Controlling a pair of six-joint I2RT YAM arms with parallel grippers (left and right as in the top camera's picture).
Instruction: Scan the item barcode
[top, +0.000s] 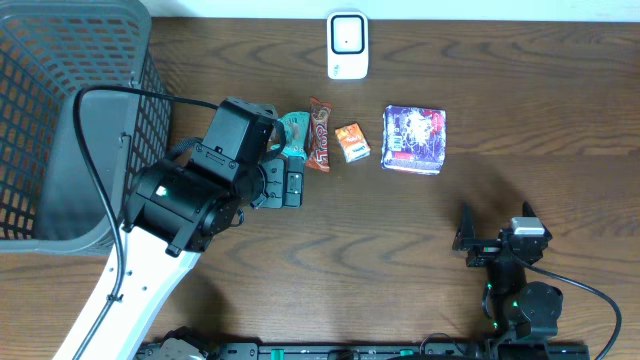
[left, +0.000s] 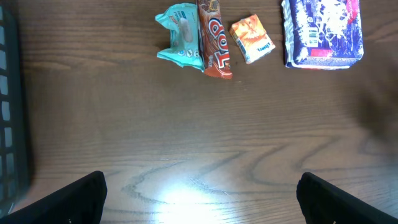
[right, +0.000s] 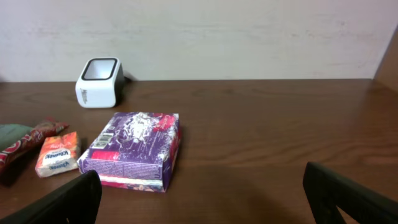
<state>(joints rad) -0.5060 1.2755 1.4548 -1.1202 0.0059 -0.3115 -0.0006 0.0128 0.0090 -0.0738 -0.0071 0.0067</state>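
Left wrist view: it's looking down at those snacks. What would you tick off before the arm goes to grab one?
1. Left gripper open and empty: ok.
2. Right gripper open, away from the items: ok.
3. Snacks apart for a clean grab: not ok. The teal packet and chocolate bar touch; the orange pack and purple box lie apart.
4. Scanner unblocked: ok.
5. Where each barcode sits: cannot tell.
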